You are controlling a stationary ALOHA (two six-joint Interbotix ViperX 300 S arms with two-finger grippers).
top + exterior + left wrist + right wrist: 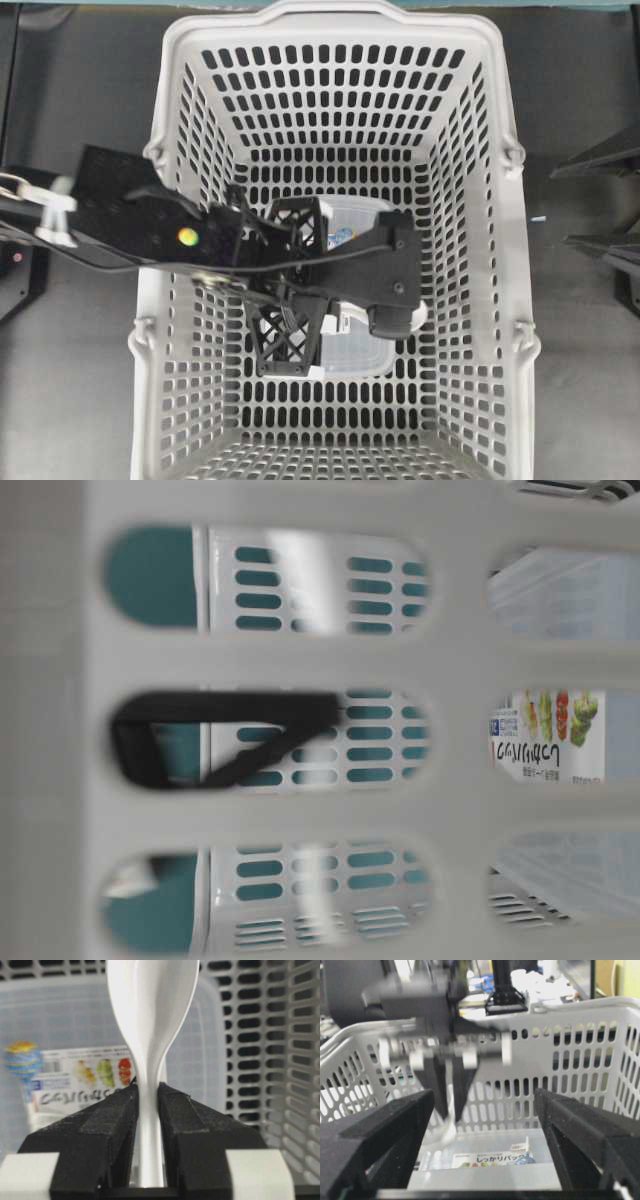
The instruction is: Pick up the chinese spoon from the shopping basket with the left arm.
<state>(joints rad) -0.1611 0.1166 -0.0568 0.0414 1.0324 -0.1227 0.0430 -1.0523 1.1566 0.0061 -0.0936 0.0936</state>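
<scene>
Chinese spoon [150, 1035] is pinched by the left end effector [148, 1105] inside the shopping basket [280, 1060].

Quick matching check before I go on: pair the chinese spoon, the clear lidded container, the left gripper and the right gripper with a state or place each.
Things:
1. chinese spoon
2. clear lidded container
3. left gripper
4. right gripper

States or places:
A. open, fingers spread wide, holding nothing
B. lying on the floor of the shopping basket
C. pinched by its handle, bowl pointing away from the fingers
D. shut on a white handle

Pairs: 1-C, 2-B, 3-D, 4-A
</scene>
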